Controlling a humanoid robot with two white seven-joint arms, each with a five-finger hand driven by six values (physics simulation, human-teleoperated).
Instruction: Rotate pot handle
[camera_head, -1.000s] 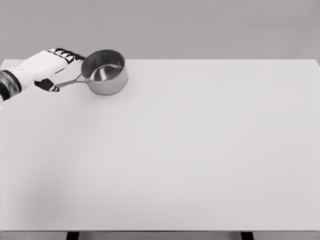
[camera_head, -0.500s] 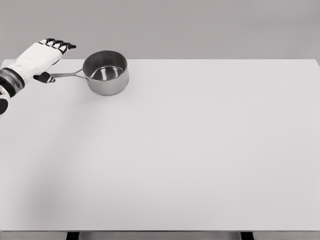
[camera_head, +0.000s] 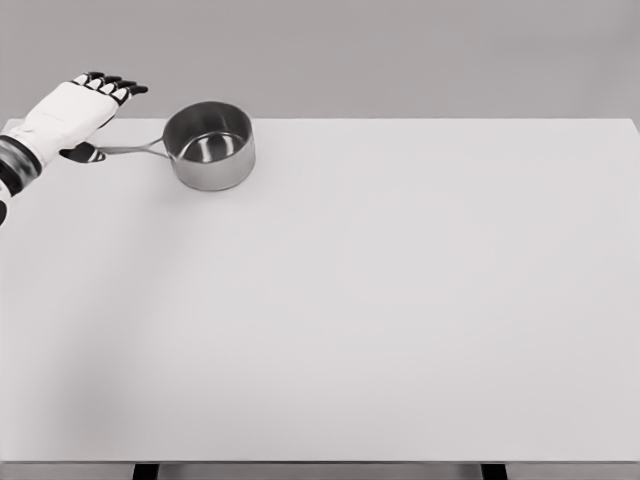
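A small steel pot (camera_head: 209, 145) stands at the far left of the white table (camera_head: 380, 290). Its thin handle (camera_head: 130, 150) points left, nearly level in the picture. My left hand (camera_head: 85, 110) is at the handle's tip, raised a little, with the fingers (camera_head: 112, 87) stretched out flat and holding nothing. The thumb (camera_head: 82, 154) rests by the end of the handle. The pot holds nothing that I can see. My right arm does not show.
The table's far edge runs just behind the pot, and its left edge lies under my left forearm (camera_head: 15, 165). A plain grey wall stands behind. Two dark table legs (camera_head: 146, 471) show at the bottom.
The handle has swung from pointing down-left to pointing straight left. My left hand moved left and up with it, and the pot stayed in place.
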